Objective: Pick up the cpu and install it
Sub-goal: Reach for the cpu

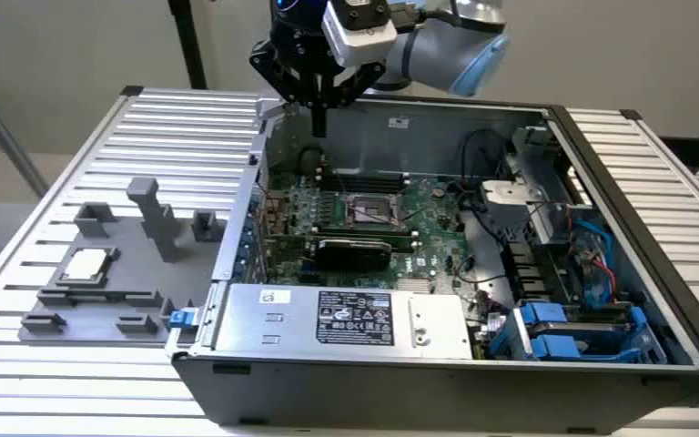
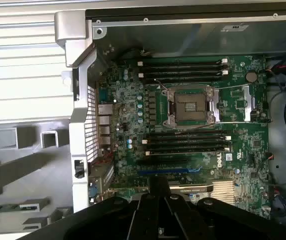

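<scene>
well, my jaws are pressed tight together with nothing between them. they point straight down, high over the open case (image 1: pixel 447 387), toward its side on the exterior view's left. directly beneath the jaws is the green board (image 1: pixel 429 214), by the memory slots.

the cpu (image 1: pixel 86 265) is not in the case. it lies flat, silvery top up, in a seat of the grey fixture (image 1: pixel 95 320) on the slatted counter (image 1: pixel 58 373). that puts it well apart from the jaws, much lower than them and off toward the exterior view's left, outside the case wall. i am not touching it.

the socket (image 1: pixel 374 211) sits on the board below the jaws and a little toward the exterior view's right, much nearer to them than the cpu is. it is a dark square in a metal frame, and its middle looks bare. long black slots (image 2: pixel 183 70) run along two sides of it, and a thin wire lever lies by the frame.

farther from the jaws, at the front of the case, a silver box (image 1: pixel 338 319) with a black label lies across the board's edge. blue caddies (image 1: pixel 568 332) sit in the far front corner, on the exterior view's right. grey posts of the fixture stand upright between the cpu and the case.
</scene>
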Action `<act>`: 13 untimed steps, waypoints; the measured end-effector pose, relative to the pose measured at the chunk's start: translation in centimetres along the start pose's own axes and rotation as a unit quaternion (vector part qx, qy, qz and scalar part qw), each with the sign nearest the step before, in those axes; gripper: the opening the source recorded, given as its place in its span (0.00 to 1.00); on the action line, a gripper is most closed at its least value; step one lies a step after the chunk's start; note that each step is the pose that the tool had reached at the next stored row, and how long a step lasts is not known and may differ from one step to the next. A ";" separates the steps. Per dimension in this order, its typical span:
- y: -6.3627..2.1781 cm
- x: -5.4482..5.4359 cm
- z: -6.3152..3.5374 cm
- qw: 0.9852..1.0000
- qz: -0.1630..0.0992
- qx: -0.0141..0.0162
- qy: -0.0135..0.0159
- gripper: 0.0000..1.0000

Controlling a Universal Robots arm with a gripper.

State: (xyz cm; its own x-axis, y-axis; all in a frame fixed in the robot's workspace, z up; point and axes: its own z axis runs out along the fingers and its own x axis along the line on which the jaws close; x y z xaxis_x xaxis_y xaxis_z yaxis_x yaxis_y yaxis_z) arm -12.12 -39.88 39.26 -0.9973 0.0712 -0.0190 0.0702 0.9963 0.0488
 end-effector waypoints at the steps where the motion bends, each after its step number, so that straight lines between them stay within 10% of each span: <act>1: 0.00 0.0 0.00 1.000 0.000 0.000 0.000 0.11; 9: -0.01 0.1 -0.01 1.000 0.000 0.000 0.000 0.11; 13: -0.13 1.9 -0.02 1.000 0.000 0.000 0.000 0.11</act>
State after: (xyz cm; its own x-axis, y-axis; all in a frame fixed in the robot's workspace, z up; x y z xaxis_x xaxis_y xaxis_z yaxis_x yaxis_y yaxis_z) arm -14.01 -39.88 39.24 -0.9973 0.0713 -0.0191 0.0703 0.9963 0.0488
